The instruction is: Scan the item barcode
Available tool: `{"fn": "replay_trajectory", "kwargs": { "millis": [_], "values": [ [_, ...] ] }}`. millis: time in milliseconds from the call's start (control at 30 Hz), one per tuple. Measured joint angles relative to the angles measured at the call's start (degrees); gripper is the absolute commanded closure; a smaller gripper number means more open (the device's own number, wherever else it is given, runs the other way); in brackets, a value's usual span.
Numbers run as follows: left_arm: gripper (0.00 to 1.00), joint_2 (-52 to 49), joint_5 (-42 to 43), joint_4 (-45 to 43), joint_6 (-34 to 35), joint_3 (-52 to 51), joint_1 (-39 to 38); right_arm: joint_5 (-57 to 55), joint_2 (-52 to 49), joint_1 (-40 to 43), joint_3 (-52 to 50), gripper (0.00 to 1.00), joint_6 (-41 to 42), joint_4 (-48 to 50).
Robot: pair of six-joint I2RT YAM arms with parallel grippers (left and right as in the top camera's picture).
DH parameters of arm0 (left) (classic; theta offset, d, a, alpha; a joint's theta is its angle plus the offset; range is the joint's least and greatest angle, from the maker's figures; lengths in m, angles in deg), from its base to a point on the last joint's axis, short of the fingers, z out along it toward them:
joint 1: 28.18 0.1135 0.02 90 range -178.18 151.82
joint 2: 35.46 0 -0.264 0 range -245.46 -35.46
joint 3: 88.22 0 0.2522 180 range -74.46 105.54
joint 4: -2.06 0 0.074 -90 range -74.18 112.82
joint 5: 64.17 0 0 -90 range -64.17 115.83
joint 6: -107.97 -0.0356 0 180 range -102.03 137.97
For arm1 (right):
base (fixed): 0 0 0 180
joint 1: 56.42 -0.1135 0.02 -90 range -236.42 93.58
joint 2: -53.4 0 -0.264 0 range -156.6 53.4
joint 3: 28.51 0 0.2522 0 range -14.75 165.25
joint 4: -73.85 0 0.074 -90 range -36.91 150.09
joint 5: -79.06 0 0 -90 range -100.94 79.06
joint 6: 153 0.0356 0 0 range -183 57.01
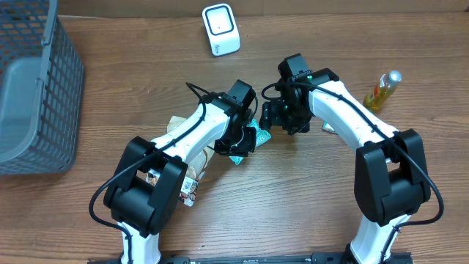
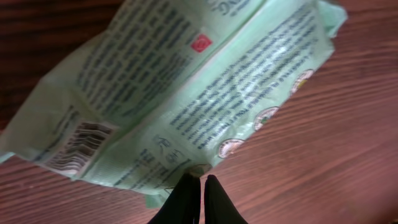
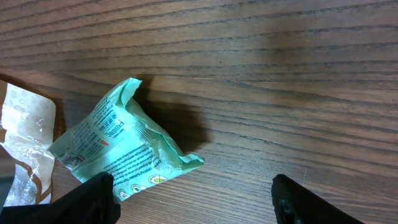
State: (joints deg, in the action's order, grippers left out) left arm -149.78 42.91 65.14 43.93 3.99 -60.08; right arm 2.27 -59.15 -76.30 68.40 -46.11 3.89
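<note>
The item is a pale green packet (image 2: 205,81) lying on the wooden table, its printed back up and its barcode (image 2: 81,146) near one end. My left gripper (image 2: 200,186) is shut on the packet's near edge, with only a thin slit between its black fingers (image 2: 185,202). From overhead the packet (image 1: 258,137) peeks out beside the left gripper (image 1: 240,139). My right gripper (image 3: 199,205) hangs open just right of the packet (image 3: 124,149), with nothing between its fingers (image 3: 93,199); from overhead the right gripper (image 1: 276,117) sits close by. The white scanner (image 1: 220,29) stands at the table's back.
A grey mesh basket (image 1: 37,88) fills the left side. A yellow bottle (image 1: 385,89) lies at the right. A crumpled clear and beige wrapper (image 3: 25,149) sits left of the packet, and another small packet (image 1: 189,189) lies under the left arm.
</note>
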Motion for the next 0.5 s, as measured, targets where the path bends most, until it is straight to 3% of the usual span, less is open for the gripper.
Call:
{"fn": "replay_trajectory", "kwargs": {
  "millis": [500],
  "values": [
    [0.89,0.0,-2.0,-0.5,0.3,-0.2,0.0,0.0,0.0,0.0,0.0,0.22,0.0,0.0]
  ]
}}
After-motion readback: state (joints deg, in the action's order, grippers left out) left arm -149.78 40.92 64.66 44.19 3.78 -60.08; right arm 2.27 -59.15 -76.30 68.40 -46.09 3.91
